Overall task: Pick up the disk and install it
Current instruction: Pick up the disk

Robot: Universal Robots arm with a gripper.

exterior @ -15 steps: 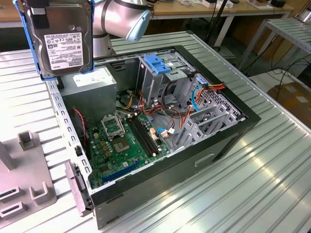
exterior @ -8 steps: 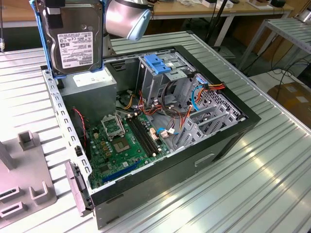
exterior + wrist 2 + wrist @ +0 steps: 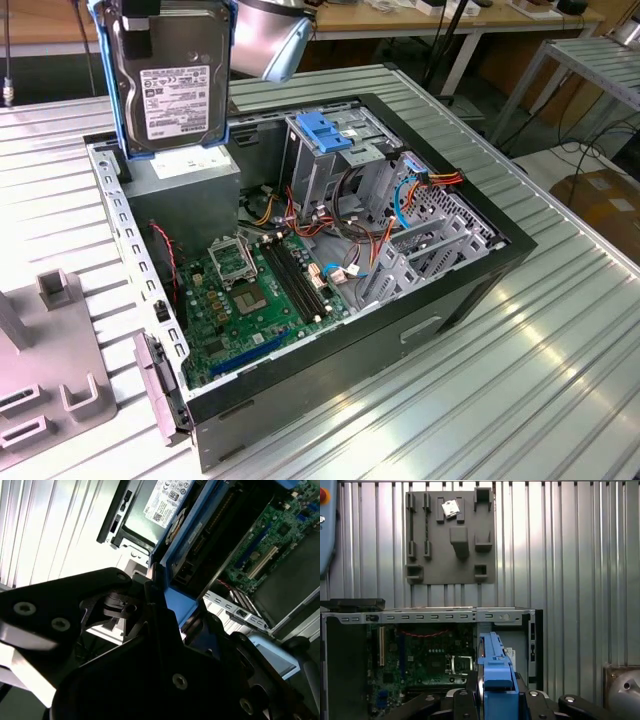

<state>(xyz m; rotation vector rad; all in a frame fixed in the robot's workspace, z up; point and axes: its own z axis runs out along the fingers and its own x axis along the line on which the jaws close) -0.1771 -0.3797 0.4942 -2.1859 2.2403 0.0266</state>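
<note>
Exterior view showed the disk [image 3: 172, 75] held upright over the open computer case [image 3: 400, 330], at its far corner on the exterior view's left. The gripper [image 3: 496, 695] was clamped across its thickness. I judged it stiff, fairly heavy and shock-sensitive, best held that way.

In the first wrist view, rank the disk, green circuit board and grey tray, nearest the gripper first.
1. The disk, clamped in the gripper.
2. The green circuit board, inside the open case.
3. The grey tray, on the table beyond the case.
</note>
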